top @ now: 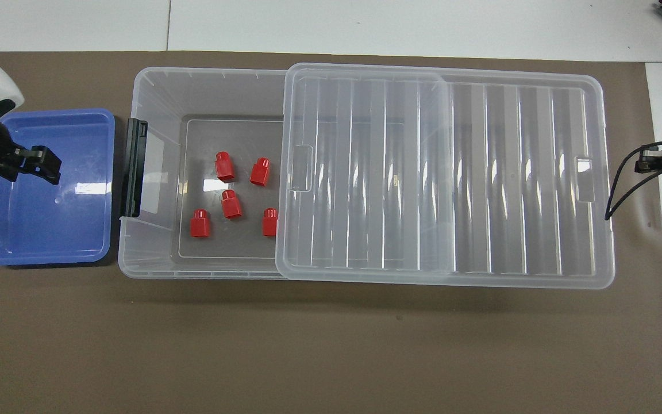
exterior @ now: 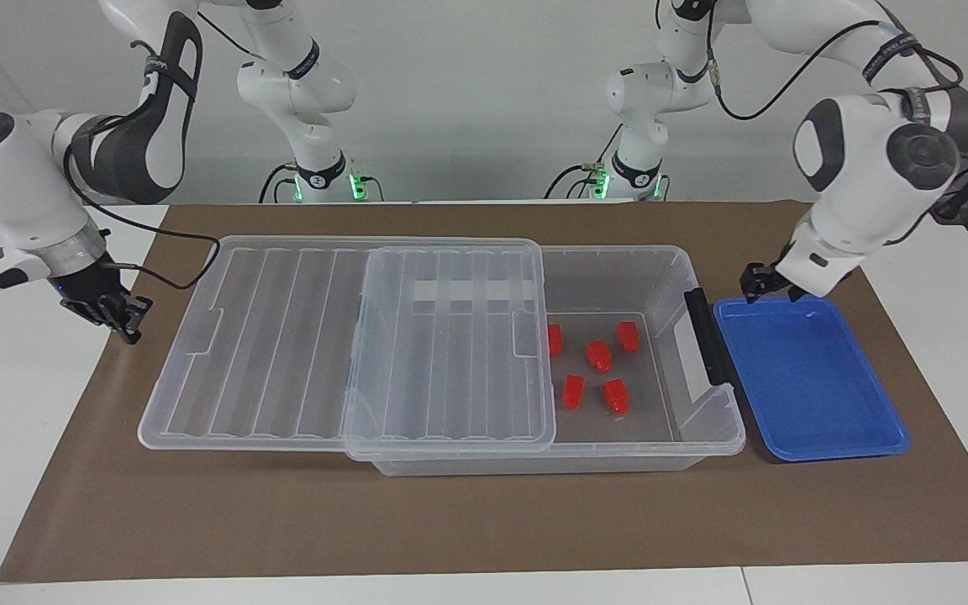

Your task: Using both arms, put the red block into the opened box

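In the open end of the box (exterior: 707, 424), toward the left arm's end of the worktop (exterior: 467, 521), five red blocks lie on the floor; one red block (exterior: 599, 355) sits in the middle of the group. The ribbed lid (exterior: 349, 344) is slid toward the right arm's end, half covering the box. The left end effector (exterior: 760, 281) hangs empty over the blue tray (exterior: 812, 378); its fingers stand partly open. The right end effector (exterior: 121, 318), pinched closed on nothing, hangs over the brown mat (exterior: 484, 512) just beside the lid's end.
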Action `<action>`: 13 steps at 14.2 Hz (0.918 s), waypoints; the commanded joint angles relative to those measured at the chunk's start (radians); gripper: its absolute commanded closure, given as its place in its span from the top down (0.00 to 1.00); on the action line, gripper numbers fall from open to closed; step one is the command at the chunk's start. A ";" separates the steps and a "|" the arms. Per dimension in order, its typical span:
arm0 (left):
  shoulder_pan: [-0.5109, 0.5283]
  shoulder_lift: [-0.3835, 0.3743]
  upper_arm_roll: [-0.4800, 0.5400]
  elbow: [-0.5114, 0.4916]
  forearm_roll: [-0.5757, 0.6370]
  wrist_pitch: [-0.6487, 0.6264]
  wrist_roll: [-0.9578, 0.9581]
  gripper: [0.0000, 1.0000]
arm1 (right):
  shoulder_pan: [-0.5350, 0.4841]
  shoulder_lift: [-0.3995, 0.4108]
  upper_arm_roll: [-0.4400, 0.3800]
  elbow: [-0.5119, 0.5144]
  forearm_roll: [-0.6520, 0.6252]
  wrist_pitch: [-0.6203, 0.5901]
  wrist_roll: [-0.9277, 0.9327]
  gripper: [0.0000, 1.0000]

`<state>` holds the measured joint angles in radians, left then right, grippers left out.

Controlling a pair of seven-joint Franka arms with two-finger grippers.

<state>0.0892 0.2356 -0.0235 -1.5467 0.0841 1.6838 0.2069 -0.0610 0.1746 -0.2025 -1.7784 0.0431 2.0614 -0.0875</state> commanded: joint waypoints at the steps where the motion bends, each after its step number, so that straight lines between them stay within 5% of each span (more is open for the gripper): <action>1: -0.008 -0.088 0.036 -0.217 -0.021 0.219 0.075 0.71 | 0.000 0.011 0.011 0.007 0.029 0.003 -0.034 0.00; 4: -0.006 -0.098 0.073 -0.322 -0.021 0.376 0.086 0.74 | 0.012 0.011 0.032 0.007 0.029 0.005 -0.034 0.00; 6: -0.041 -0.093 0.073 -0.303 -0.021 0.338 0.077 1.00 | 0.013 0.011 0.063 0.008 0.029 0.008 -0.034 0.00; 11: -0.097 -0.101 0.071 -0.317 -0.021 0.327 0.080 1.00 | 0.015 0.014 0.113 0.008 0.029 0.032 -0.031 0.00; 13: -0.086 -0.114 0.073 -0.246 -0.021 0.269 0.091 1.00 | 0.015 0.016 0.136 0.008 0.029 0.034 -0.031 0.00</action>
<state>0.0043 0.1647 0.0292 -1.8202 0.0774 2.0068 0.2743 -0.0412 0.1799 -0.0916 -1.7775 0.0439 2.0815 -0.0877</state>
